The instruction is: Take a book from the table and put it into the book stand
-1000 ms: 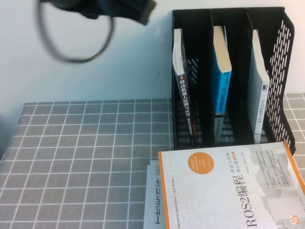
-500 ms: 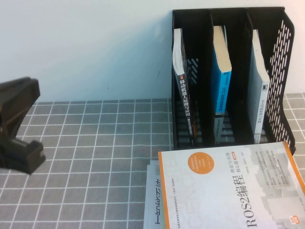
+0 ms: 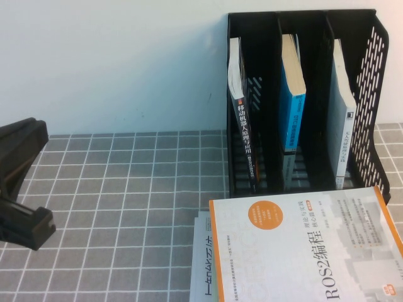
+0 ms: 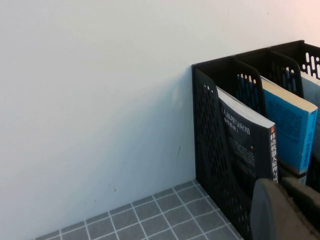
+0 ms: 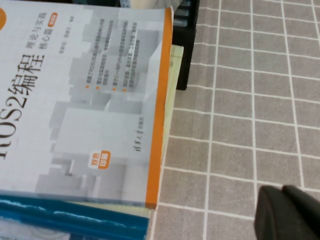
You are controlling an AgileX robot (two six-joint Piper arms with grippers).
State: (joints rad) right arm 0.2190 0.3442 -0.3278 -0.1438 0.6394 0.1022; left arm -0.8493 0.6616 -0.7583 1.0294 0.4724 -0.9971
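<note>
Book stowed, left arm backing off

The book (image 3: 343,119) seems to stand already in the book stand (image 3: 373,94), in the compartment nearest the left hand (image 3: 19,185). That hand sits fairly high over the surface (image 3: 126,189), well apart; it is pressed shut. It was higher a second ago and has since sunk. The right hand (image 5: 289,212), likewise shut, hangs beside the ROS2 book (image 5: 75,100). Likely only parking remains.

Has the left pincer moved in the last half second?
Yes. The left pincer slid slightly toward the table's left edge, away from the book stand. The right pincer sits beside the book stack.
</note>
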